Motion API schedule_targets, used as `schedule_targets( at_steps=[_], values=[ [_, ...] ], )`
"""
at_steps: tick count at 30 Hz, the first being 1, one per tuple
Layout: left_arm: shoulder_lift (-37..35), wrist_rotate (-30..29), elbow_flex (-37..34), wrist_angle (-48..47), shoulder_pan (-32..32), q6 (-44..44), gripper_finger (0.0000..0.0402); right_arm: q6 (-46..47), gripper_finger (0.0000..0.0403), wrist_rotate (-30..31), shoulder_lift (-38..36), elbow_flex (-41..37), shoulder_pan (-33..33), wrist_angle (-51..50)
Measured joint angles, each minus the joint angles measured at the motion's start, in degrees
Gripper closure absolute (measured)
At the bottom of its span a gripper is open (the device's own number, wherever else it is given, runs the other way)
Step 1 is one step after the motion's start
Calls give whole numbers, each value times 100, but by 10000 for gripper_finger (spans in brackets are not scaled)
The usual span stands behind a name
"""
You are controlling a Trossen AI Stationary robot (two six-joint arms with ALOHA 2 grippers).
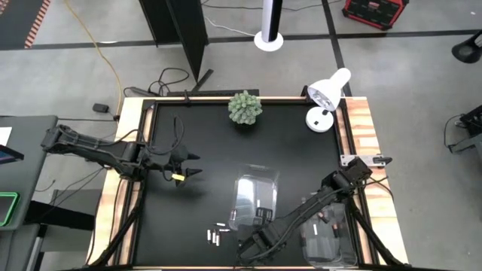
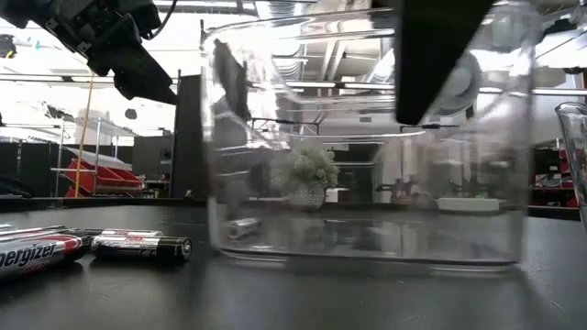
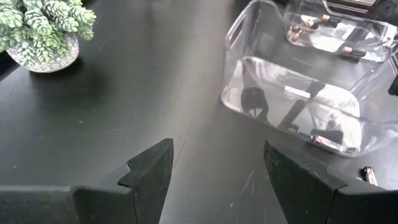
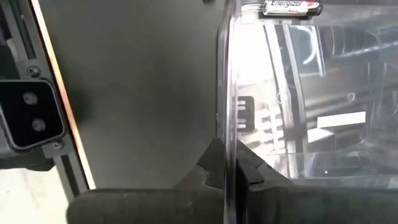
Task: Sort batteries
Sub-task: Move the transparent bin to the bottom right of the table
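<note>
Looking down from above, found the right gripper [image 1: 250,245] reaching in from the table's right side toward the front edge, at the near end of a clear bin [image 1: 254,188]. Saw in the right wrist view both fingers pinched together on that bin's thin upright wall, one fingertip on either face. Read a labelled battery [image 4: 291,7] past the far end of the same wall; could not tell whether inside the bin or lying beyond it.

Spotted the loose batteries [image 1: 215,235] lying flat on the black table [image 1: 203,135] just left of the right gripper, near the front edge, in a small cluster of pale slim cylinders. Picked out from table height two dark labelled ones side by side to the left of the bin, and one small silvery one showing through the bin's wall. Noted a second clear bin [image 1: 331,241] to the right of the first, beneath the right arm, holding several dark batteries with copper ends.

Found the left gripper [image 1: 190,167] hovering over bare table on the left side, well apart from bins and batteries, fingers spread wide with nothing between them. Marked a small potted plant [image 1: 245,108] at the back edge and a white lamp [image 1: 327,98] at the back right corner.
</note>
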Motion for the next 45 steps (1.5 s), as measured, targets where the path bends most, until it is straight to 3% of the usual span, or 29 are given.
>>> schedule_targets(
  at_steps=[15,30,45],
  values=[
    [0,16,2,-37,0,61,155,1580,392,-719,-13,7,888,-82],
    [0,16,4,-12,2,-186,155,2411,390,-844,-13,7,1507,-210],
    [0,12,7,2,2,-217,155,2682,303,-1104,-13,7,1678,-958]
  ],
)
